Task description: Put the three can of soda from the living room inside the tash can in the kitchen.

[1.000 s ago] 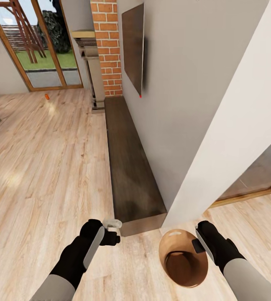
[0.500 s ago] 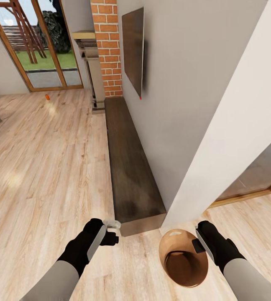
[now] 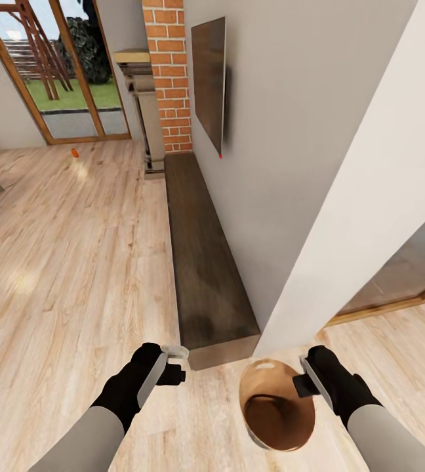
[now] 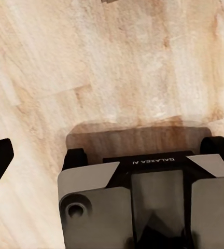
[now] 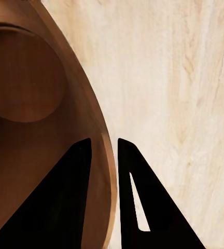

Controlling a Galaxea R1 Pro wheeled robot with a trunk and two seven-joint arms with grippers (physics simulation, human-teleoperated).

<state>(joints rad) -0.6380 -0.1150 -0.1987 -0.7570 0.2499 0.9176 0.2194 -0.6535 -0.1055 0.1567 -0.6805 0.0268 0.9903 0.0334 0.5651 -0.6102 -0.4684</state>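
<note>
I see a long dark wood bench [image 3: 202,262] along the grey wall under a wall-mounted TV [image 3: 209,78]. My right gripper [image 3: 298,383] pinches the trash can [image 3: 275,410] rim between both fingers, one inside, one outside, holding it tilted above the floor. My left gripper [image 3: 176,364] clenches a pale soda can [image 3: 176,353]; another orange can [image 3: 74,152] stands far off near the glass door.
</note>
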